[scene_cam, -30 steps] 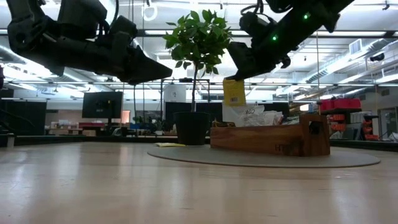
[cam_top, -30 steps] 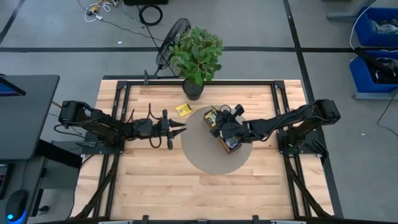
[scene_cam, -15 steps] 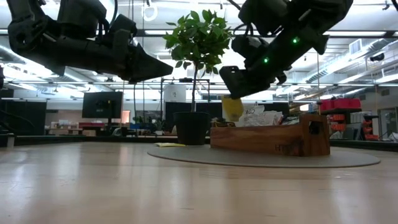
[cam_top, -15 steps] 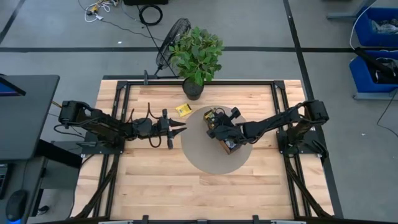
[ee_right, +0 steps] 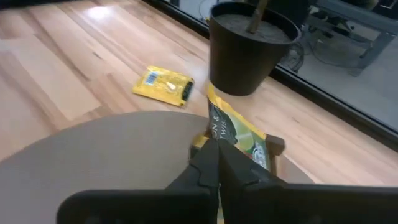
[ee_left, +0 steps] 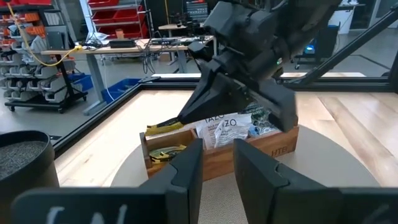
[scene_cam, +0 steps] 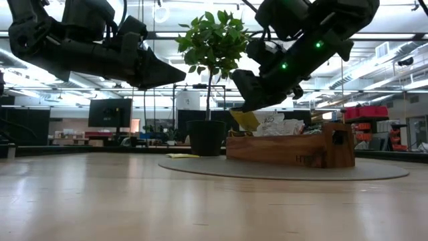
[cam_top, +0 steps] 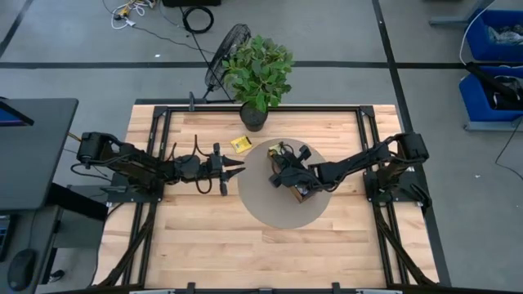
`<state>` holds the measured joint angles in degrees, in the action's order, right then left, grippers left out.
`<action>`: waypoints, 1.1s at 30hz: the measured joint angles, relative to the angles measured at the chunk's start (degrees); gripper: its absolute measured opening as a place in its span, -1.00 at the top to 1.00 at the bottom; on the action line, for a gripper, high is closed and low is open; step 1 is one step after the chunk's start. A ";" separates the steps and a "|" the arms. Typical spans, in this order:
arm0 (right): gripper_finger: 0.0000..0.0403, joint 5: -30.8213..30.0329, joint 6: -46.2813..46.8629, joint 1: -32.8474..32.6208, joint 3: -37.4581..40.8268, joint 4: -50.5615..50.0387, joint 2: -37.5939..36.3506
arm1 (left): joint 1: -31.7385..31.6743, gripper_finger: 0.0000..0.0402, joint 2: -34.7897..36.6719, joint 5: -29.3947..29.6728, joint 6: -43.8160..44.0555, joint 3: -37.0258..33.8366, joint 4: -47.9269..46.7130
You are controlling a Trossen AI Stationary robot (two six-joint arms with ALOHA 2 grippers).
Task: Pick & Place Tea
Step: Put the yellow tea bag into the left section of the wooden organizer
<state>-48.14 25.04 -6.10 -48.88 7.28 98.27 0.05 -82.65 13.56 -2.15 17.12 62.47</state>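
Right gripper (ee_right: 214,163) is closed on a yellow packet (ee_right: 239,138), which I see hanging above the end of the box (scene_cam: 289,149) nearest the plant (cam_top: 258,72). Left gripper (cam_top: 235,171) waits over the table (cam_top: 204,245), fingers a little apart, empty. One more packet (cam_top: 239,144) lies beside the pot.

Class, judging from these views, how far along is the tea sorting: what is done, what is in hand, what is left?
Done: several packets already sit in the wooden box. In hand: the right gripper is shut on a yellow packet at the box's end. Left: a yellow packet lies on the table by the plant pot. The left gripper waits.
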 joint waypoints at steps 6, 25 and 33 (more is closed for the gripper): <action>1.00 -0.31 -1.52 -0.93 0.00 3.35 -0.02 | 0.00 0.53 0.00 -0.01 -0.02 0.00 -0.10; 1.00 1.17 -1.83 -0.26 -0.02 3.70 0.01 | 0.00 0.53 -0.04 -0.02 0.00 0.00 -0.22; 1.00 -3.37 -0.29 -0.51 -0.02 -0.64 0.01 | 0.00 0.53 -0.04 0.00 -0.02 0.00 -0.21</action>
<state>-51.51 24.75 -6.61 -48.90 6.64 98.28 0.05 -82.70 13.56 -2.17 17.12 62.26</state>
